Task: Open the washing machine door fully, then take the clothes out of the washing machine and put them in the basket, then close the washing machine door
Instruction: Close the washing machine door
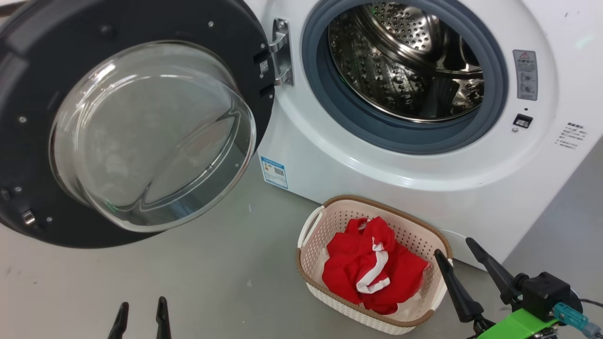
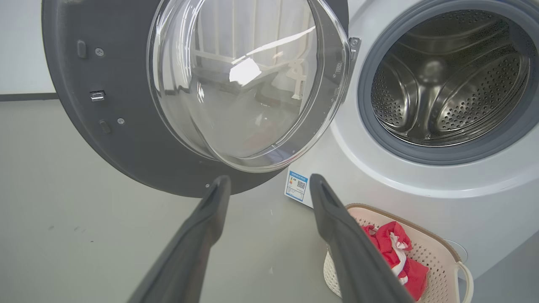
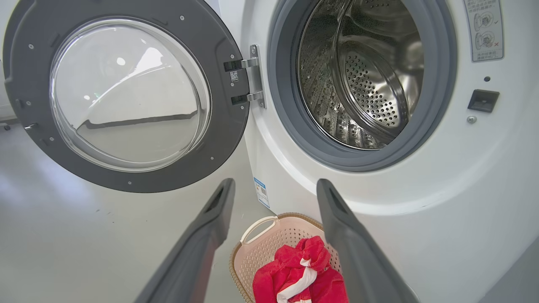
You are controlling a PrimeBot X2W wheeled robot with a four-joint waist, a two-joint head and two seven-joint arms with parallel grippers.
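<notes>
The washing machine (image 1: 358, 160) stands with its door (image 1: 132, 122) swung wide to the left, glass bowl facing me. Its steel drum (image 1: 405, 61) looks bare inside. The red clothes (image 1: 372, 270) with white trim lie in the cream basket (image 1: 330, 221) on the floor right before the machine. My right gripper (image 1: 452, 247) hangs open just right of the basket's rim, nothing between its fingers. Low at the left, my left gripper (image 1: 141, 306) is open too, well short of the door. The door (image 2: 177, 97), drum (image 2: 446, 80) and clothes (image 2: 393, 252) show past the left fingers. Basket (image 3: 261, 248) and clothes (image 3: 299, 273) lie below the right fingers.
Grey floor (image 1: 188, 273) stretches under the open door and left of the basket. The hinge (image 1: 281, 52) sits between door and drum opening. A blue label (image 1: 273, 172) is low on the machine's front. A door latch slot (image 1: 522, 121) sits right of the opening.
</notes>
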